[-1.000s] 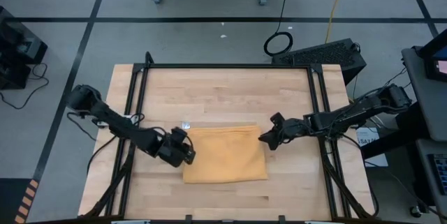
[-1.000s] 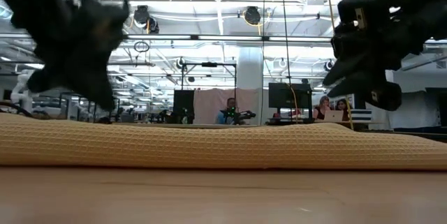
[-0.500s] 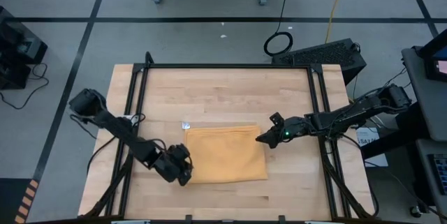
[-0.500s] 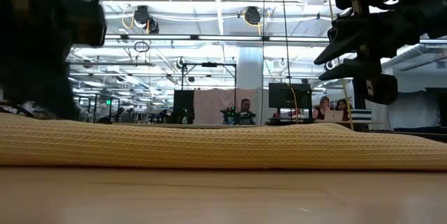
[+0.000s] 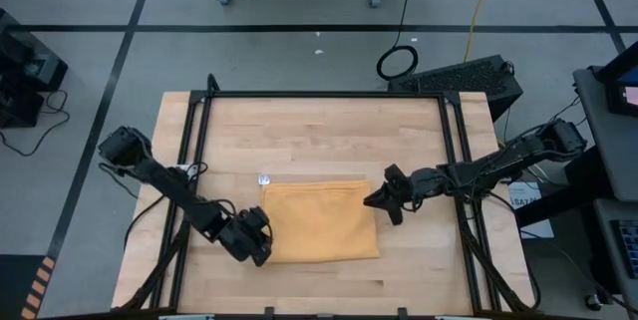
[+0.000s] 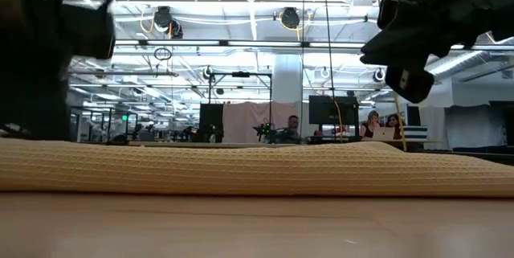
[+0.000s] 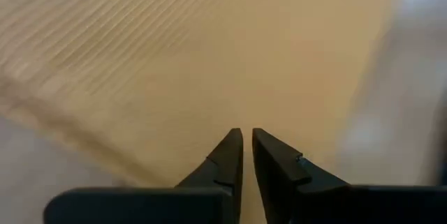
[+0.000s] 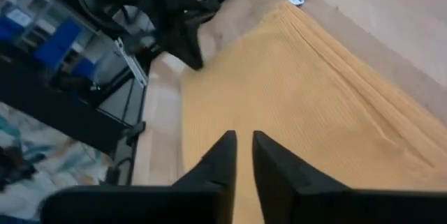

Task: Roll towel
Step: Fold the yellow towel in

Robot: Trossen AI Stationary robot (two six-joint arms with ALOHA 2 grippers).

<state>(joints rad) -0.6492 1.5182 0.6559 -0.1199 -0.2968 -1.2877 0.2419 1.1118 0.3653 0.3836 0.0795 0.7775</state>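
Folded mustard-yellow waffle-weave towel (image 5: 321,221) lies flat on the pale wooden table (image 5: 319,131), a gripper at each side.

The left gripper (image 5: 261,248) sits at the towel's near left corner, its dark fingers (image 7: 230,155) nearly together; the right gripper (image 5: 371,199) hovers at the far right corner, fingers nearly together, empty; a small white tag (image 5: 264,179) shows at the far left corner.

We see the towel (image 5: 321,221) flat on the worktop (image 5: 319,131), the left pincer (image 5: 261,250) at its eight o'clock corner, the right pincer (image 5: 373,200) at its two o'clock corner.
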